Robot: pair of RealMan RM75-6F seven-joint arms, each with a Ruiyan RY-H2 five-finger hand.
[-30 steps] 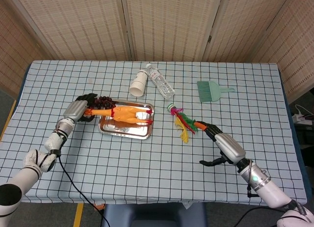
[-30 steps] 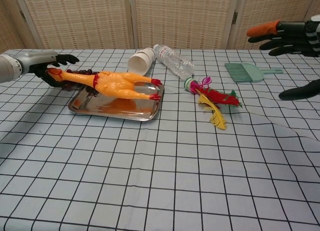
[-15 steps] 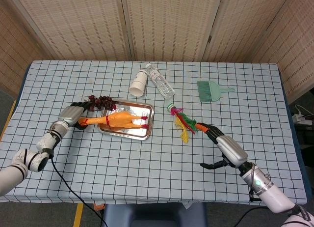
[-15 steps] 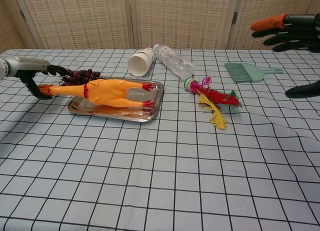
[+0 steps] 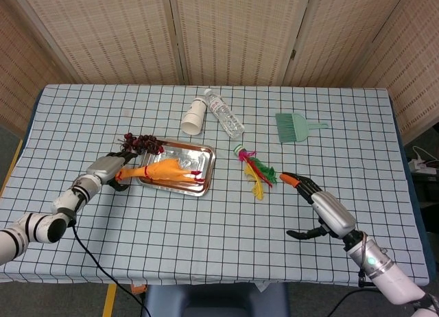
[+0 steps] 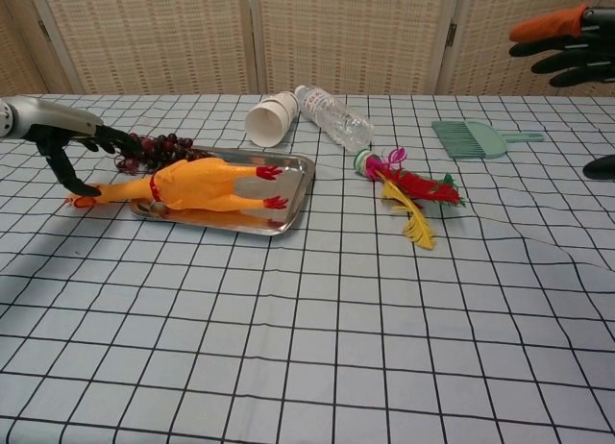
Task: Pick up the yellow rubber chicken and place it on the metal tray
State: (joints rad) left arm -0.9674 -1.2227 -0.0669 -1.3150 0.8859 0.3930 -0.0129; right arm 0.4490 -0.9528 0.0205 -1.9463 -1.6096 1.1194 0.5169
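The yellow rubber chicken (image 5: 159, 171) (image 6: 197, 183) lies along the metal tray (image 5: 199, 154) (image 6: 293, 186), its red feet on the tray. Its neck and head hang over the tray's left edge onto the cloth. My left hand (image 5: 108, 169) (image 6: 69, 141) arches over the head end. Its fingers (image 6: 115, 139) are spread above the neck and not touching it; the thumb tip points down just beside the head. My right hand (image 5: 321, 208) (image 6: 565, 42) hovers open at the front right, holding nothing.
A bunch of dark grapes (image 5: 140, 141) (image 6: 154, 148) lies against the tray's back left corner, by my left hand. Behind the tray lie a paper cup (image 5: 194, 118) and a plastic bottle (image 5: 225, 115). A feathered toy (image 5: 255, 171) and a green brush (image 5: 296, 125) lie right of the tray.
The chicken slid left. My left hand drew back left. My right hand drifted toward the front right.
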